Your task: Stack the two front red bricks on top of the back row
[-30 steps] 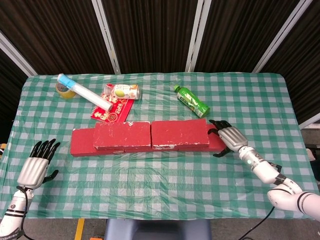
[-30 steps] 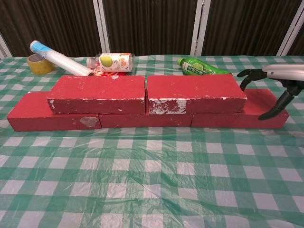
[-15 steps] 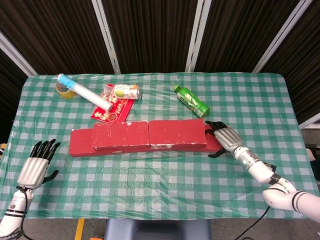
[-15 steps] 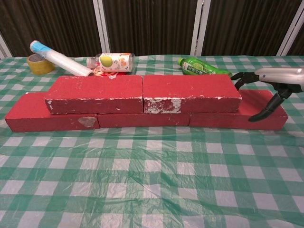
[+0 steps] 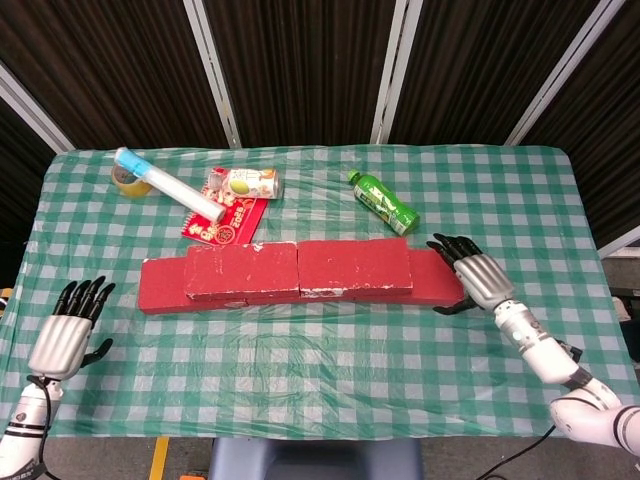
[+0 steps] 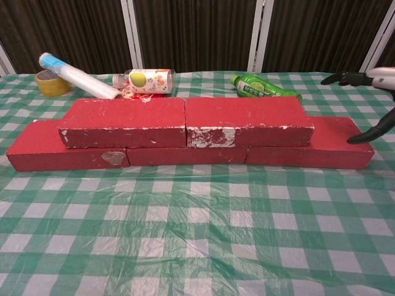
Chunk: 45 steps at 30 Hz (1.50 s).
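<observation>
Left hand (image 5: 62, 335) head-view only, fingers apart, empty | right hand (image 5: 478, 277) spread, empty, beside bricks (image 5: 300, 270)

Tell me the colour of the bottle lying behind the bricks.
Green bottle, with a green cap; chest view shows it best.

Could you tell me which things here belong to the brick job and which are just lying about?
Job: top bricks, bottom row, right hand.
Lying about: green bottle, tape roll, white roll, clear bottle, red packet.
</observation>
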Each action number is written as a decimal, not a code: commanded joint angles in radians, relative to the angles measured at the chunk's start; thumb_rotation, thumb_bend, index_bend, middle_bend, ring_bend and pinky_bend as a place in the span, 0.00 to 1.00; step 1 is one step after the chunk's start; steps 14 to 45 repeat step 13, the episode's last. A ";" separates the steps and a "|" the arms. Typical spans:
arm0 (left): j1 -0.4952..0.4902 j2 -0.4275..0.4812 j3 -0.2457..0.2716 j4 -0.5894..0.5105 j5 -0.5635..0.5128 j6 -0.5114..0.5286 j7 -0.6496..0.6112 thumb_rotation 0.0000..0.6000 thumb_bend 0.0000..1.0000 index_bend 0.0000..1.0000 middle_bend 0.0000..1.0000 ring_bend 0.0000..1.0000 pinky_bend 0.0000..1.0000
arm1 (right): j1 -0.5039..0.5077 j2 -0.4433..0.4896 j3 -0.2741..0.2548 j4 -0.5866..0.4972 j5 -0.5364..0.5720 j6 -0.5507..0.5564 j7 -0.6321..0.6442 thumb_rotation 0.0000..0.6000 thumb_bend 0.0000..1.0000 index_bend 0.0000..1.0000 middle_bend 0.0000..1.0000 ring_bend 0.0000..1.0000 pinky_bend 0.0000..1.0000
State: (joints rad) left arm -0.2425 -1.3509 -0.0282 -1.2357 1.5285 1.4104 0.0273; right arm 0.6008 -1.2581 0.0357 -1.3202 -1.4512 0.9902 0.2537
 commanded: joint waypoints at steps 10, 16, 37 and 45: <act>0.064 0.028 -0.062 -0.095 -0.076 0.114 0.176 1.00 0.28 0.00 0.00 0.00 0.02 | -0.408 0.030 -0.115 -0.232 -0.052 0.539 -0.435 0.92 0.11 0.00 0.00 0.00 0.00; 0.066 0.035 -0.060 -0.117 -0.079 0.110 0.199 1.00 0.29 0.00 0.00 0.00 0.02 | -0.424 0.034 -0.104 -0.234 -0.059 0.559 -0.441 0.92 0.11 0.00 0.00 0.00 0.00; 0.066 0.035 -0.060 -0.117 -0.079 0.110 0.199 1.00 0.29 0.00 0.00 0.00 0.02 | -0.424 0.034 -0.104 -0.234 -0.059 0.559 -0.441 0.92 0.11 0.00 0.00 0.00 0.00; 0.066 0.035 -0.060 -0.117 -0.079 0.110 0.199 1.00 0.29 0.00 0.00 0.00 0.02 | -0.424 0.034 -0.104 -0.234 -0.059 0.559 -0.441 0.92 0.11 0.00 0.00 0.00 0.00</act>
